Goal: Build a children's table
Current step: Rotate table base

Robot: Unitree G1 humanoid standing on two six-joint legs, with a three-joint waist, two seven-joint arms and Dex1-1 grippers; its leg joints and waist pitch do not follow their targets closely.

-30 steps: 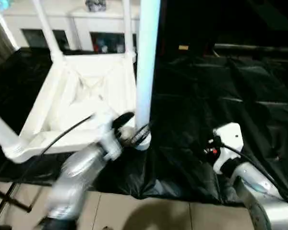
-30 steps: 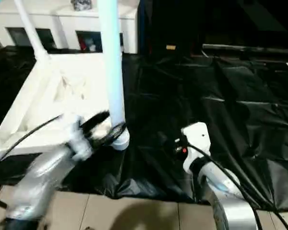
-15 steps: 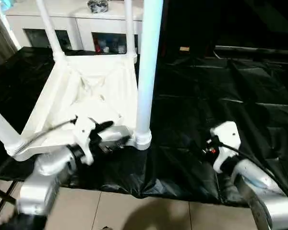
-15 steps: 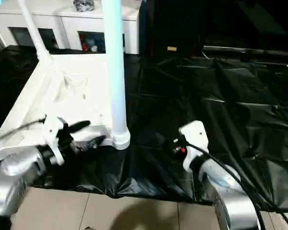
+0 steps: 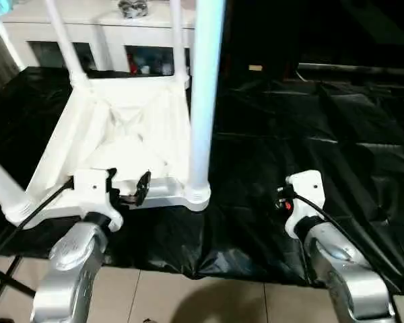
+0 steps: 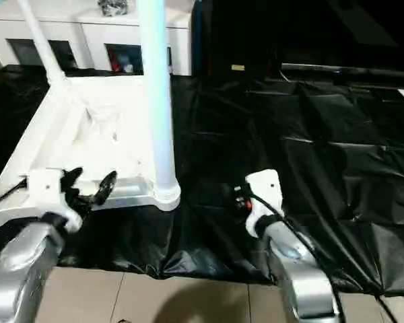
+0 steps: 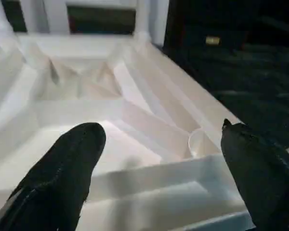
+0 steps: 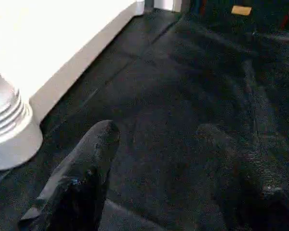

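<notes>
The left gripper (image 5: 130, 189) hovers with fingers spread wide and empty over the near rim of the upturned table (image 5: 124, 145), lying on the black sheet (image 5: 303, 134). The right gripper (image 8: 164, 159), fingers apart, holds nothing beside the near leg (image 5: 203, 101). A careless sweep could knock that leg askew.

Dim room, light from above. White table (image 5: 121, 134) overexposed, detail washed out. Black sheet (image 5: 310, 155) shows soft sheen on creases. Wrist views soft, gripper fingers (image 7: 62, 173) out of focus.
</notes>
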